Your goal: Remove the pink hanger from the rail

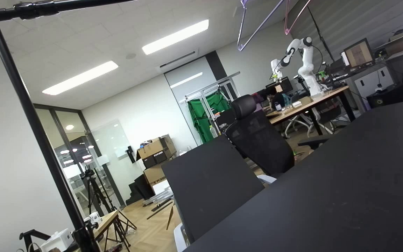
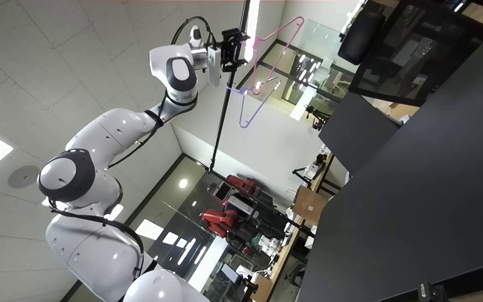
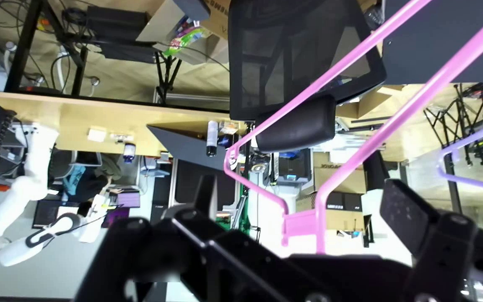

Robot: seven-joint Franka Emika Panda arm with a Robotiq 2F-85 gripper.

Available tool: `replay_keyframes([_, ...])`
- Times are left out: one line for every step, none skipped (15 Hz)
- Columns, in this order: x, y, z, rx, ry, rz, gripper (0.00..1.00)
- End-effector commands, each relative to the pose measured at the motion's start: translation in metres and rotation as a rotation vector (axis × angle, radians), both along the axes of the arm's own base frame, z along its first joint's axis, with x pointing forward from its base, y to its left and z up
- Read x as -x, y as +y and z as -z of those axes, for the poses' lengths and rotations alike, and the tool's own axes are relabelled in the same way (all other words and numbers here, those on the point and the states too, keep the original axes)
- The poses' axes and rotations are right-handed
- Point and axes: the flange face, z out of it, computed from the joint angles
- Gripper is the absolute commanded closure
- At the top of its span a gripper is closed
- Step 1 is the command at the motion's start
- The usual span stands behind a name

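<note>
The pink hanger [image 2: 257,41] hangs in the air at the black rail [image 2: 224,110] in an exterior view. My gripper [image 2: 245,50] is level with its neck. In the wrist view the gripper [image 3: 303,199] is open, with the neck of the pink hanger [image 3: 300,224] between its spread fingers. Neither finger visibly touches it. The hook is hidden behind the gripper body, so its contact with the rail cannot be seen. In an exterior view only a lower corner of the pink hanger [image 1: 287,32] shows at the top edge; the gripper is out of view there.
A lilac hanger [image 2: 244,90] hangs close beside the pink one; it also shows in the wrist view [image 3: 451,163] and in an exterior view [image 1: 242,45]. A black upright pole [image 1: 37,119] supports the rail. A black table [image 2: 413,176] lies below. A black chair [image 1: 261,140] stands beyond it.
</note>
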Motion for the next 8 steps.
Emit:
replay_keyframes([-0.027, -0.016, -0.016, 0.015, -0.096, 0.066, 0.0])
replay_keyframes([-0.033, -0.011, -0.014, 0.032, -0.123, 0.067, 0.25])
replay_keyframes([-0.038, -0.009, -0.014, 0.047, -0.138, 0.071, 0.25])
replay_keyframes([-0.042, -0.007, -0.011, 0.054, -0.146, 0.072, 0.32])
replay_keyframes([-0.047, -0.001, -0.007, 0.056, -0.143, 0.068, 0.4])
replay_keyframes([-0.051, 0.002, -0.003, 0.054, -0.138, 0.064, 0.47])
replay_keyframes([-0.055, 0.006, 0.001, 0.05, -0.13, 0.061, 0.55])
replay_keyframes([-0.058, 0.01, 0.005, 0.048, -0.122, 0.057, 0.62])
